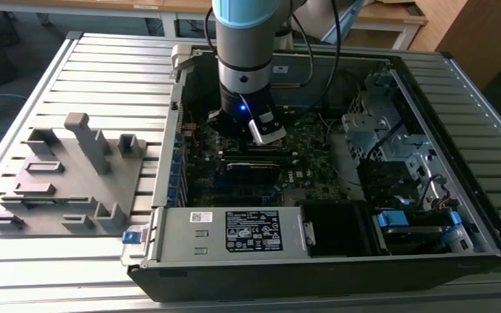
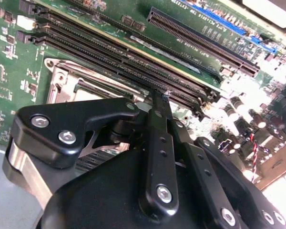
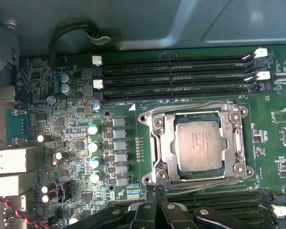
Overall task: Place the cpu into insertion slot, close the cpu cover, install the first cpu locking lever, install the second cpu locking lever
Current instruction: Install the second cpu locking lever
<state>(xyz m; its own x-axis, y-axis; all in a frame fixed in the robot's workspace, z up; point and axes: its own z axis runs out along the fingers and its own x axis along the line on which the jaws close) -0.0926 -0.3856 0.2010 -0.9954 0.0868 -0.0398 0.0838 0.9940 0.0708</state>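
In the first wrist view the cpu [image 3: 199, 145] lies flat, squarely seated under the closed cpu cover [image 3: 198, 143], beside the gripper [image 3: 157, 190], fingertips together, holding nothing.

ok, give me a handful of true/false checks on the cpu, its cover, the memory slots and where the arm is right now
1. The cpu sits in the insertion slot. True.
2. The cpu cover stands raised, clear of the chip. False: in the first wrist view it lies flat, framing the chip.
3. The gripper holds the cpu. False: in the first wrist view its tips are beside the socket, over the board, holding nothing.
4. The memory slots above the socket in the first wrist view are empty. True.
5. In the exterior view the arm is parked over the grey fixture. False: it reaches down inside the open computer case.
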